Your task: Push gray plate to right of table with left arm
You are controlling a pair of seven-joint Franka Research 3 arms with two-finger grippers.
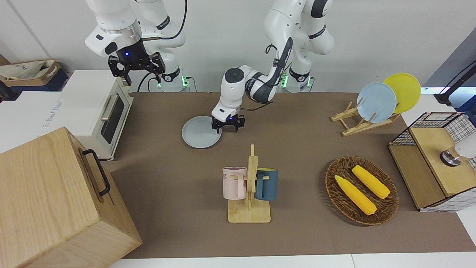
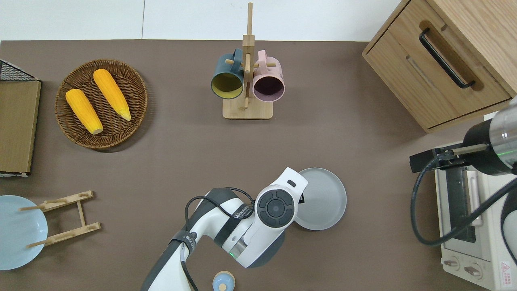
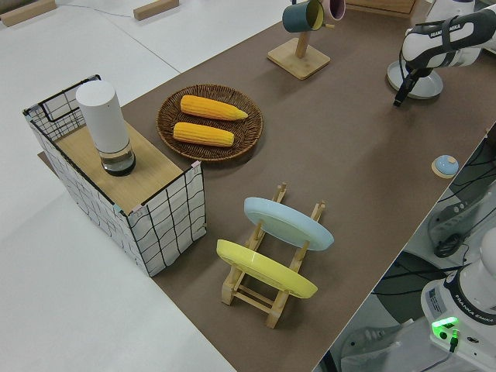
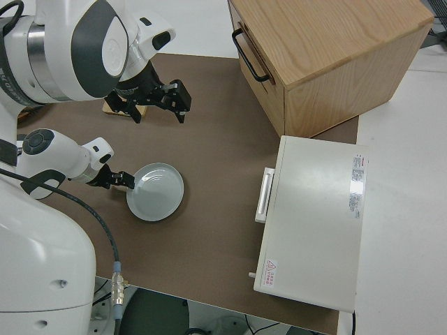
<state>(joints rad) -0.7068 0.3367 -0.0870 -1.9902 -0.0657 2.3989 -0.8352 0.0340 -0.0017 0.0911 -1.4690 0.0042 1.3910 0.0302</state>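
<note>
You see the left gripper [image 1: 227, 125] low at the table [image 1: 297, 149], fingers apart w/ nothing between them, tips down at the rim of the gray plate [image 1: 201, 131] on the side toward the left arm's end; whether the tips touch the rim or the mat, you cannot tell. The left arm [image 2: 242, 226] reaches in from the robots' edge, and its wrist covers part of the plate rim in the overhead view. The gray plate lies flat on the brown mat, approx. mid-table, slightly toward the right arm's end, near the robots. The right arm is parked; the right gripper [image 1: 137, 66] shows a blue light, fingers apart, holding nothing. Near the robots' edge you also find a small blue-and-tan round item [image 2: 223, 281]. At the right arm's end stands a white toaster oven [image 1: 96, 108], and farther from the robots a wooden cabinet [image 1: 55, 201] w/ a black handle. At the left arm's end a wooden dish rack [image 1: 362, 121] holds a sky-blue plate [image 1: 376, 102] and a yellow plate [image 1: 403, 89], both on edge. Farther from the robots than the gray plate, a wooden mug stand [image 1: 250, 197] carries a pink mug [image 1: 233, 182] and a dark blue mug [image 1: 267, 184]. Toward the left arm's end a wicker basket [image 1: 334, 193] holds two corn cobs [image 1: 355, 195]. At that end sits a wire crate [image 1: 435, 163] w/ a white cylinder [image 3: 105, 124] on its wooden top.
</note>
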